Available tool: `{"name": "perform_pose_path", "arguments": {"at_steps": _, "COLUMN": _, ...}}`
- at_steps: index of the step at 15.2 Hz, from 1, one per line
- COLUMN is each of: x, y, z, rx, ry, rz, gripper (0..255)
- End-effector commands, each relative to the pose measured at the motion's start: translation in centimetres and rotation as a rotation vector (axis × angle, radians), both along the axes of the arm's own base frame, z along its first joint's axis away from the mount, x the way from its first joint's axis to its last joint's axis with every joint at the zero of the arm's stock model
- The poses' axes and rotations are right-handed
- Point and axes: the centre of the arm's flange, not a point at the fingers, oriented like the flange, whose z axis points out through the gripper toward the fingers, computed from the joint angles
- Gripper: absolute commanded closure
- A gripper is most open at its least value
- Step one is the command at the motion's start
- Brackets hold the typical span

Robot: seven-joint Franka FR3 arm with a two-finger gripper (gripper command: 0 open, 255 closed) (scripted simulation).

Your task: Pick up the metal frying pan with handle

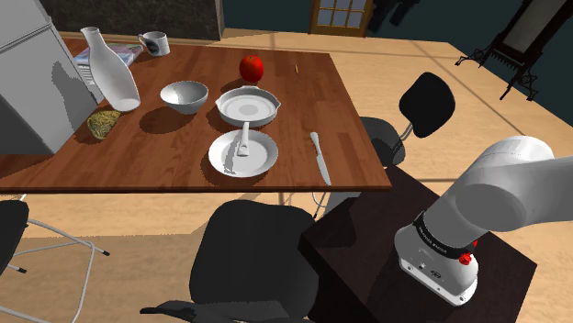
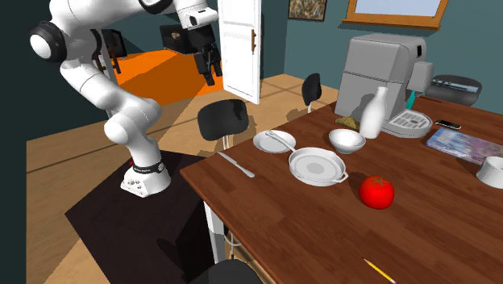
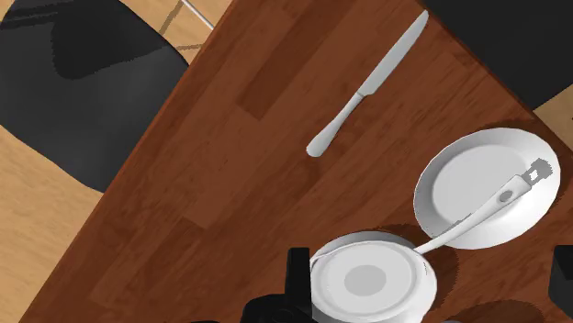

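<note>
gripper (image 2: 209,68): all black and matte, hanging high off the table's long edge on the stand's side, pointing down; its fingers (image 3: 297,275) are standing wide apart and clasping nothing
pan (image 1: 248,107): round and shallow, pale grey with a dull metal sheen, showing a flat disc in its bottom and a low raised rim; it is sitting near the table's middle
pan handle (image 3: 477,211): long, thin and slightly curved, reaching from the pan's rim out across the plate
plate (image 1: 262,161): white, smooth and round, lying just beside the pan, between it and the long edge nearest the stand
knife (image 1: 319,158): slim and silvery, with a rounded grip and tapering blade, lying flat beside the plate, near the corner closest to the stand
bowl (image 1: 184,95): white, deep and round, sitting beside the pan on the side away from the knife
tomato (image 1: 252,67): red, glossy and round, resting beyond the pan, near the far long edge
bottle (image 1: 112,72): white, narrow-necked and widening toward its base, standing by the grey machine (image 2: 379,68)
table (image 1: 344,101): rectangular, reddish-brown wood showing plank grain
chair (image 1: 262,252): black, rounded back, sitting at the near long edge
</note>
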Motion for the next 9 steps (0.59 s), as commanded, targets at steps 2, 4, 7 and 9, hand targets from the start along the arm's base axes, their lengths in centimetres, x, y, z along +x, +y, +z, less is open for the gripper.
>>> {"name": "perform_pose_path", "arguments": {"at_steps": 2, "x": 1.1, "y": 0.8, "z": -0.7, "rx": 0.003, "ry": 0.017, "rz": -0.021, "gripper": 0}}
{"name": "perform_pose_path", "arguments": {"at_steps": 4, "x": 3.2, "y": 2.2, "z": -2.0, "rx": 0.01, "ry": 0.052, "rz": -0.062, "gripper": 0}}
{"name": "perform_pose_path", "arguments": {"at_steps": 7, "x": 6.5, "y": 4.3, "z": -4.2, "rx": 0.021, "ry": 0.105, "rz": -0.123, "gripper": 0}}
{"name": "perform_pose_path", "arguments": {"at_steps": 9, "x": 8.6, "y": 5.6, "z": -5.7, "rx": 0.028, "ry": 0.139, "rz": -0.164, "gripper": 0}}
